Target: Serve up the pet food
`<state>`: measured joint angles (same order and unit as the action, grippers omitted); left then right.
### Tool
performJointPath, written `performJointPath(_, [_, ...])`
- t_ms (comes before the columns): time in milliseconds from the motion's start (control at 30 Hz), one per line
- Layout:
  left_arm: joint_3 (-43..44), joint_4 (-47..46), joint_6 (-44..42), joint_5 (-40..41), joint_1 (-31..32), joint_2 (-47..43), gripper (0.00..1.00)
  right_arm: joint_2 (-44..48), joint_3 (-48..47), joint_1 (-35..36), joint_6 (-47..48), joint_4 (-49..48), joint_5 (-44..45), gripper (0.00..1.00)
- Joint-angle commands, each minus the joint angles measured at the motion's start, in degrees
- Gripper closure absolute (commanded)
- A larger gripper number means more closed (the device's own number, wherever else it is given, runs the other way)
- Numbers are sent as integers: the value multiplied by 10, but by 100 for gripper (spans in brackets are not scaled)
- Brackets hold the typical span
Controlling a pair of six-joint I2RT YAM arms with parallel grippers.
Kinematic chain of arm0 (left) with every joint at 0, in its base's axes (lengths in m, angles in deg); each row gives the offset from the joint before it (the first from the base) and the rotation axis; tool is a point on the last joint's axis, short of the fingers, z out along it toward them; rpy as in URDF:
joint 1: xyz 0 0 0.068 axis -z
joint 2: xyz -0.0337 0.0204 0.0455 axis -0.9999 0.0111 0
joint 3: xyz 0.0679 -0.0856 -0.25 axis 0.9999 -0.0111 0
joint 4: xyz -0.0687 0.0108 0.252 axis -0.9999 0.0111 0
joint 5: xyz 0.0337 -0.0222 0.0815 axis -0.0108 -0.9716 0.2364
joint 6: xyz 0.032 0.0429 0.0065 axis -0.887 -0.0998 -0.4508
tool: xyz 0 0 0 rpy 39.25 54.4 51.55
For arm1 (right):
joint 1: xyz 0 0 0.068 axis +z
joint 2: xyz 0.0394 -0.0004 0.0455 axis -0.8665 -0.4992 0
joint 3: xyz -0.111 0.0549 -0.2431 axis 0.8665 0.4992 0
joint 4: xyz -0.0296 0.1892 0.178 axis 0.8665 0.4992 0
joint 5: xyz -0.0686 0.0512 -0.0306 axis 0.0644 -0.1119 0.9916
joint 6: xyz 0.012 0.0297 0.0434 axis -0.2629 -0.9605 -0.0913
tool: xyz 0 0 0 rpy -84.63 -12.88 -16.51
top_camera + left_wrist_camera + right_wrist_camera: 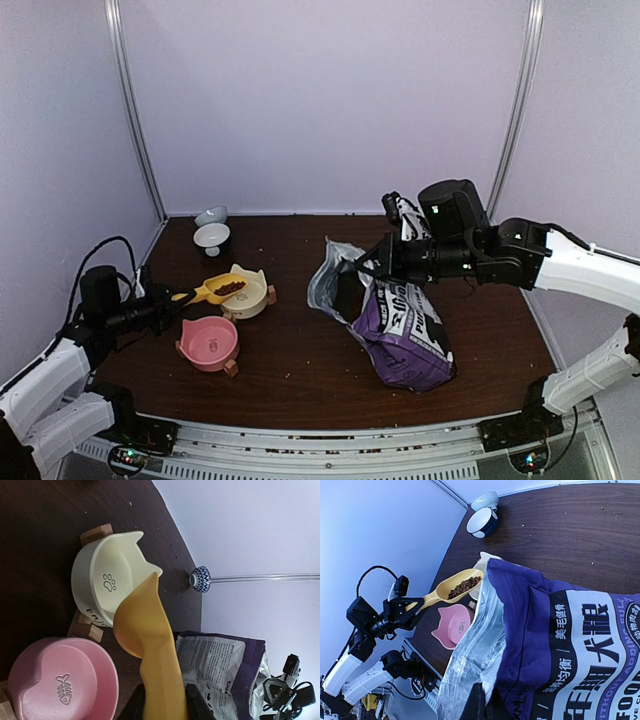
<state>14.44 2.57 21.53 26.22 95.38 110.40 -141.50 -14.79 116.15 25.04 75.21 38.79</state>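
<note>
The pet food [231,288] lies as a dark brown heap in a yellow scoop [222,289], which hangs over the rim of a cream cat-eared bowl [250,297]. My left gripper [165,702] is shut on the scoop's handle [160,680]. The left wrist view shows only the scoop's underside, so the kibble is hidden there. The right wrist view shows the kibble [465,586] in the scoop. A pink bowl [209,342] stands in front of the cream one. My right gripper [487,702] is shut on the silver-lined rim of the purple bag [560,645], which stands open at centre right.
Two small blue-and-white bowls [212,237] stand at the back left corner. Small wooden blocks [97,532] sit against the cream bowl. Crumbs are scattered over the dark table [300,350]. The enclosure walls close in the left, back and right sides.
</note>
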Motion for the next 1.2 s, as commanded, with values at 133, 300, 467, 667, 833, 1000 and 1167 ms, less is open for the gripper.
performJointPath(133, [38, 5, -48, 4, -13, 38, 94, -9, -11, -12, 3, -16, 6, 100])
performJointPath(300, [64, 17, -63, 1, -14, 63, 94, -12, -13, -13, 4, -11, 5, 100])
performJointPath(467, [98, 63, -103, 6, -15, 86, 94, -12, -11, -14, 3, -9, 5, 100])
performJointPath(667, [140, 123, -151, 19, -15, 100, 94, -11, -11, -16, 4, -7, 7, 100])
performJointPath(833, [170, 167, -189, 28, -15, 111, 94, -11, -11, -18, 6, -4, 7, 100])
performJointPath(1000, [191, 200, -219, 34, -15, 118, 94, -10, -11, -18, 7, -3, 9, 100])
performJointPath(1167, [222, 240, -262, 24, -15, 131, 95, -11, -14, -17, 8, 2, 8, 100])
